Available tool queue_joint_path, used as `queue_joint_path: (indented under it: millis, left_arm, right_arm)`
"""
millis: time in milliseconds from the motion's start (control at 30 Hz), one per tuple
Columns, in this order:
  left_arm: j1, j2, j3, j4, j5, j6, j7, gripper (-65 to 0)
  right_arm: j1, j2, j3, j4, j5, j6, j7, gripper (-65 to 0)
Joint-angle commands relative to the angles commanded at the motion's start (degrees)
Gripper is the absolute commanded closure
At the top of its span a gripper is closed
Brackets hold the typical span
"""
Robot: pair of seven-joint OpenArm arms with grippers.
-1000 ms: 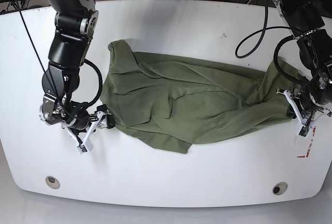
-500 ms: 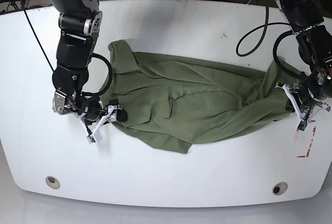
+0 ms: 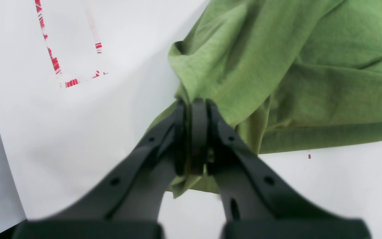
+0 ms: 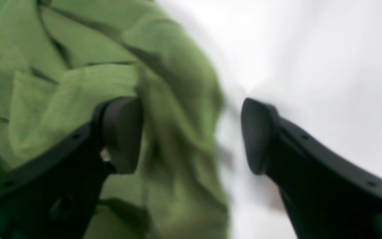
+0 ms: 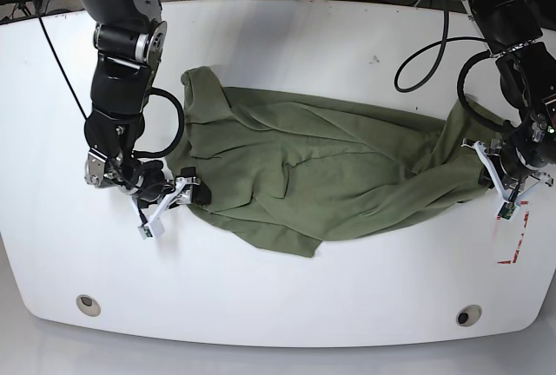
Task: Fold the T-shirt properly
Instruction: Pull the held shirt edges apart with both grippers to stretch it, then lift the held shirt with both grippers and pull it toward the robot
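Over the T-shirt (image 5: pixel 321 167), left gripper (image 3: pixel 194 109) pinches cloth; right gripper (image 4: pixel 191 132) gapes astride its edge.

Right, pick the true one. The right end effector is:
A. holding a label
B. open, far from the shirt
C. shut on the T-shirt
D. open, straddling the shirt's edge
D: the right wrist view shows the right end effector spread wide, the T-shirt edge between its fingers.

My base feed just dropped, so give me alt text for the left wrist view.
The left end effector is shut on a bunched edge of the olive-green T-shirt, which spreads to the upper right. The white table fills the left, with broken red tape marks at upper left.
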Motion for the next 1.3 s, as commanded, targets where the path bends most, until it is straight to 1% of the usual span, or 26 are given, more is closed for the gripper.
queue_joint_path:
  millis: [67, 167, 200, 300, 467, 500, 567, 700, 767, 933, 1100, 1200, 1233, 1300]
  left_arm:
    - [0.0, -0.2, 0.0, 0.0, 0.0, 0.0, 0.0, 0.0]
    - [-0.1, -0.2, 0.0, 0.0, 0.0, 0.0, 0.0, 0.0]
    - [-0.1, -0.2, 0.0, 0.0, 0.0, 0.0, 0.0, 0.0]
    - [-0.2, -0.3, 0.0, 0.0, 0.0, 0.0, 0.0, 0.0]
    - [-0.2, -0.4, 0.0, 0.0, 0.0, 0.0, 0.0, 0.0]
    - [-0.2, -0.4, 0.0, 0.0, 0.0, 0.0, 0.0, 0.0]
    - [-0.1, -0.4, 0.0, 0.0, 0.0, 0.0, 0.0, 0.0]
    - [-0.1, -0.4, 0.0, 0.0, 0.0, 0.0, 0.0, 0.0]
    - [0.0, -0.4, 0.0, 0.0, 0.0, 0.0, 0.0, 0.0]
    - [0.0, -0.4, 0.0, 0.0, 0.0, 0.0, 0.0, 0.0]
    - [0.0, -0.4, 0.0, 0.1, 0.0, 0.0, 0.0, 0.0]
    - [0.0, -0.4, 0.0, 0.2, 0.0, 0.0, 0.0, 0.0]
    - [-0.1, -0.4, 0.0, 0.2, 0.0, 0.0, 0.0, 0.0]
    - [-0.4, -0.4, 0.1, 0.3, 0.0, 0.0, 0.0, 0.0]
  right_arm:
    - [0.0, 0.0, 0.4, 0.0, -0.3, 0.0, 0.1, -38.4]
    - [-0.1, -0.2, 0.3, 0.0, -0.3, 0.0, 0.2, -30.9]
    - [-0.1, -0.4, 0.3, 0.0, -0.3, 0.0, 0.2, -26.6]
    - [-0.4, -0.5, 0.3, -0.1, -0.1, 0.0, 0.2, -22.7]
    - [-0.4, -2.0, 0.3, -0.1, -0.4, 0.0, 0.2, -28.2]
    - [-0.4, -2.1, 0.3, -0.1, -0.4, 0.0, 0.3, -28.2]
    - [-0.4, -2.3, 0.3, -0.1, -0.4, 0.0, 0.4, -25.8]
    - [-0.4, -2.5, 0.4, -0.1, -0.3, 0.0, 0.4, -12.7]
    - [-0.4, -2.5, 0.4, -0.1, -0.2, 0.0, 0.4, -8.4]
    - [-0.1, -2.4, 0.3, 0.0, -0.4, 0.0, 0.4, 0.0]
    - [0.0, -2.2, 0.2, 1.9, 0.1, 0.0, -1.3, 0.0]
    - [-0.4, -2.1, 0.5, 8.4, -0.1, 0.0, -5.8, 0.0]
    - [-0.5, -2.1, 0.5, 9.5, -0.3, 0.0, -6.5, 0.0]
    - [-1.1, -2.1, 0.6, 14.7, -0.1, 0.0, -9.8, 0.0]
